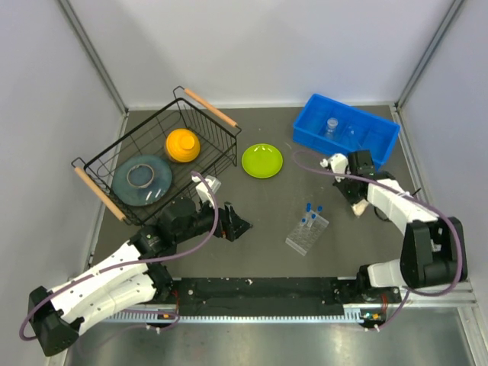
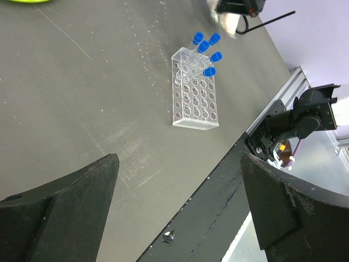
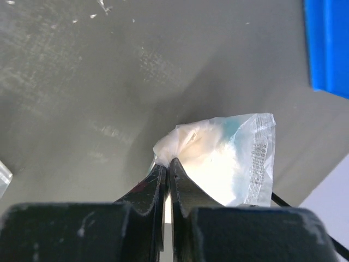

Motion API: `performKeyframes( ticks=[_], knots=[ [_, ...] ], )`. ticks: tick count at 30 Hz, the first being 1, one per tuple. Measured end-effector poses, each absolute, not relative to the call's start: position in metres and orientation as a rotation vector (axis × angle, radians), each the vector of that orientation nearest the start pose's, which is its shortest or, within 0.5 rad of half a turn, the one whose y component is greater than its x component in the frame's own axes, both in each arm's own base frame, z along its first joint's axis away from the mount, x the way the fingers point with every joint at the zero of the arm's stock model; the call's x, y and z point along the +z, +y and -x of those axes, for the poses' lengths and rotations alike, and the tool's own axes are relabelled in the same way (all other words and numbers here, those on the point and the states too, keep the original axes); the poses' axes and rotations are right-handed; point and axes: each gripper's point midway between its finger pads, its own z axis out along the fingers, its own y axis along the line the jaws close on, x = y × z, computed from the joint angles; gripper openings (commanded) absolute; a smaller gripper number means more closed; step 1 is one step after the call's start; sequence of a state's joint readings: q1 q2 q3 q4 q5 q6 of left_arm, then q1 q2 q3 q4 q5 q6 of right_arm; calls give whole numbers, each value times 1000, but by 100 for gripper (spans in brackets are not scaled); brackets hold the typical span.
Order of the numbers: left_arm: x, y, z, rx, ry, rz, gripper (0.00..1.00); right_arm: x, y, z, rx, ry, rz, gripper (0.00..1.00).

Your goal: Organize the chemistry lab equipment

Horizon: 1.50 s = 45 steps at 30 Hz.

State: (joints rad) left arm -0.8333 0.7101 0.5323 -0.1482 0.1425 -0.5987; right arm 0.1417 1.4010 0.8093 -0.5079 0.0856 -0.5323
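1. While the right gripper [image 3: 168,164] is pinching the white-filled clear packet [image 3: 229,158] with its jaws fully closed on one thin corner of the film, the packet's bulk is jutting out to one side of the fingers. It is sitting near the table's [image 1: 267,221] right edge, just on the near side of the blue bin [image 1: 303,137] at the far right corner.
2. Whether the packet is hanging clear of the table or resting on it, I cannot tell.
3. The left gripper [image 2: 177,218] is hovering wide open and holding nothing, over the table's near middle. The clear plastic grid rack [image 2: 196,93] and its blue-capped tubes [image 2: 207,46] are standing apart from it.
4. So little film is being caught that the packet could be slipping free on any quick swing and landing short of the bin.
5. The filled body, being off-centre, could be swaying and snagging the bin's wall on a low carry.
6. The tubes are leaning loosely, so a low sweep by either arm could be toppling them.
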Motion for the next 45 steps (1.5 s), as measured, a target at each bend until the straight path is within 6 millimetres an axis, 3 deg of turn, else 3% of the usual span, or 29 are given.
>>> performKeyframes(
  ticks=[5, 13, 17, 21, 24, 27, 31, 34, 36, 41, 43, 44, 45],
  knots=[
    [190, -248, -161, -1064, 2015, -363, 99, 96, 15, -292, -189, 2416, 876, 0],
    [200, -248, -164, -1036, 1969, -419, 99, 210, 51, -322, -64, 2103, 1008, 1],
    [211, -250, -167, -1029, 1940, -438, 99, 255, 72, -360, -2, 1985, 1050, 2],
    [210, -251, -169, -1022, 1945, -442, 99, 277, 94, -415, 78, 1922, 1066, 6],
    [207, -251, -170, -1013, 1956, -439, 99, 277, 110, -465, 134, 1906, 1052, 7],
    [206, -250, -172, -1002, 1961, -431, 99, 262, 122, -516, 177, 1910, 1028, 8],
    [204, -249, -175, -980, 1968, -417, 99, 233, 129, -553, 205, 1943, 1004, 15],
    [199, -248, -178, -957, 1985, -409, 99, 209, 132, -577, 213, 1960, 996, 32],
    [196, -248, -179, -939, 2008, -414, 99, 191, 133, -587, 217, 1973, 995, 55],
    [199, -250, -183, -911, 2030, -432, 99, 149, 129, -607, 183, 2024, 986, 76],
    [204, -250, -184, -912, 2019, -428, 99, 144, 127, -606, 181, 2040, 980, 86],
    [205, -249, -184, -911, 2014, -424, 99, 147, 127, -604, 185, 2041, 972, 99],
    [206, -249, -184, -912, 2011, -420, 99, 150, 128, -600, 191, 2036, 970, 99]
  ],
)
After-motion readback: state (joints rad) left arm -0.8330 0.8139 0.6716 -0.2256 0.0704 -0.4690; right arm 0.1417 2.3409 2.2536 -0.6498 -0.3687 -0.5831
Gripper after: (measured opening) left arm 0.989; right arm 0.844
